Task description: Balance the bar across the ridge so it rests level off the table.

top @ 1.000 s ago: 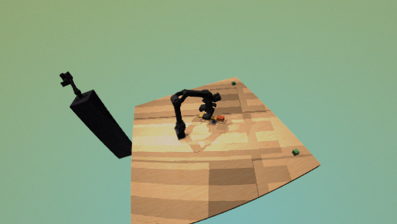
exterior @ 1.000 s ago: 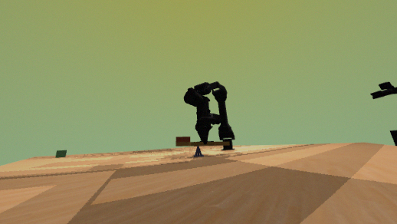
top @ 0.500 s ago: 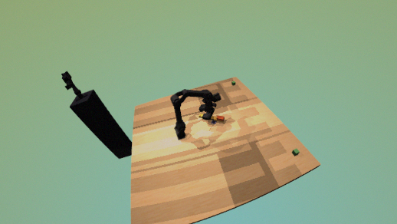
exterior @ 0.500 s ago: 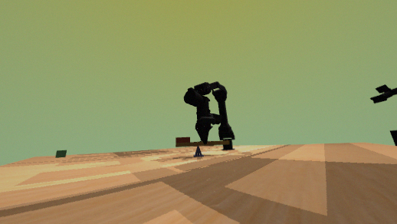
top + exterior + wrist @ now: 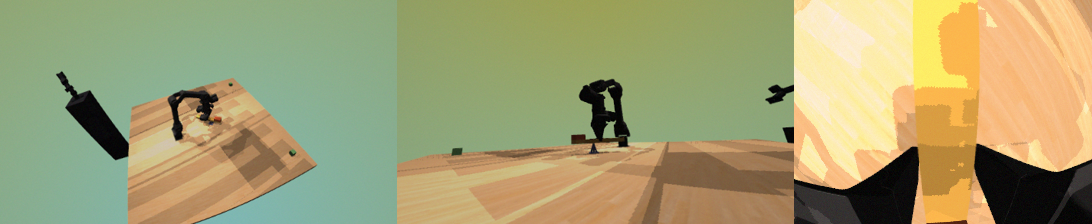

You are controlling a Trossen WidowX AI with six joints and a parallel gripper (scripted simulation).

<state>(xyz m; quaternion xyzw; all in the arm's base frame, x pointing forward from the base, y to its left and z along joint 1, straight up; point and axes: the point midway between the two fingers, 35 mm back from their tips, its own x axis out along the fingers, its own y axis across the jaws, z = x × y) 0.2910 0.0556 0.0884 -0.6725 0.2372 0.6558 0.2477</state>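
Observation:
The yellow bar carries a red block on one end; only a dark red edge of it shows at the bottom of the wrist view. The bar lies across the top of the dark blue ridge, off the table and close to level in the exterior view. My gripper points down over the bar, a little to the side of the ridge away from the block. Its fingers stand slightly open, very close along both sides of the bar.
Small green cubes stand near the far corners of the wooden table; one cube also shows at the left in the exterior view. A black pedestal with a small dark arm stands beyond the table's left edge.

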